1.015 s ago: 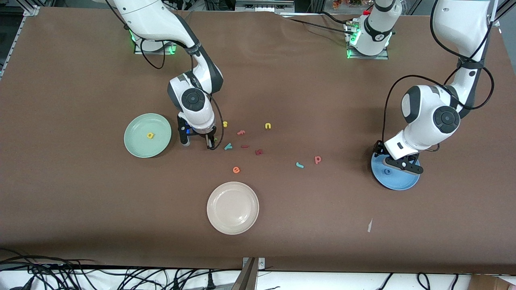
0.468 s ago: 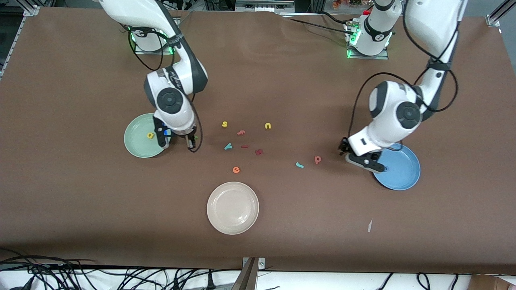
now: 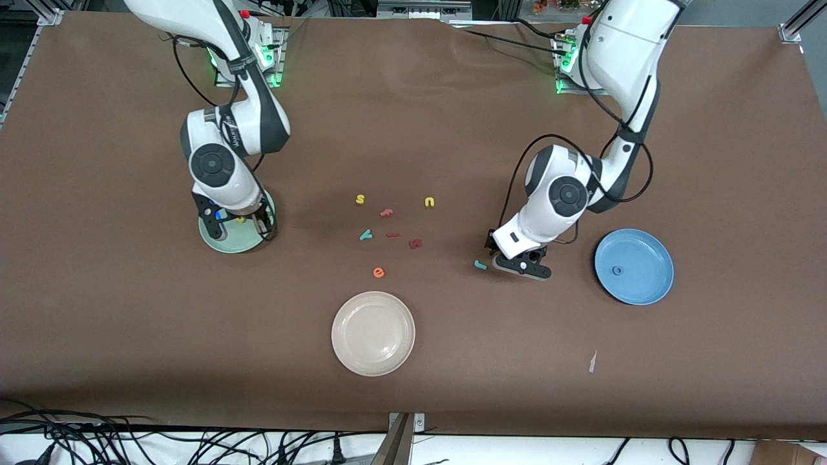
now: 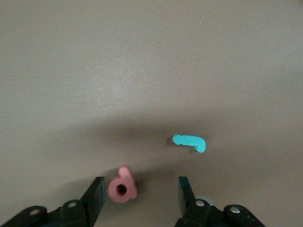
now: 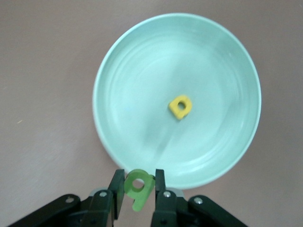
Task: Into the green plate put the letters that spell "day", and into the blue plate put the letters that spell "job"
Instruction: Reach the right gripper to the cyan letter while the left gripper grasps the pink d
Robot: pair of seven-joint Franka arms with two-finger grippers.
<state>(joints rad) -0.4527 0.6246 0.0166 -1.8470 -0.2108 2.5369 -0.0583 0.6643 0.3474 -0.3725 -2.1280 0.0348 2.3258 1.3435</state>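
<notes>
The right gripper point(image 5: 137, 196) hung over the green plate's point(image 3: 216, 240) rim, its jaws pinched tight on the green "d" point(image 5: 138, 185). The yellow "a" point(image 5: 180, 107) already lay in that plate. If it let go there, I judged the "d" could clip the rim and tumble out onto the table (foam that light bounces anywhere).

The left gripper point(image 4: 138, 193) stood low with its fingers apart around the salmon "b" point(image 4: 122, 186), not yet squeezing, and the teal "j" point(image 4: 189, 142) lay just beside. A careless close might have flicked the "b" away or nudged the "j". The blue plate point(image 3: 634, 266) sat toward the left arm's end with the blue "o" point(image 3: 618, 270) in it.

The teal "y" point(image 3: 366, 235) waited mid-table among stray letters, the yellow "s" point(image 3: 360, 199) and orange "e" point(image 3: 378, 272) among them, easy to grab by mistake. The table wore a plain brown mat point(image 3: 452, 355); a cream plate point(image 3: 373, 333) sat nearest the camera, with cables point(image 3: 129, 439) trailing along that edge.
</notes>
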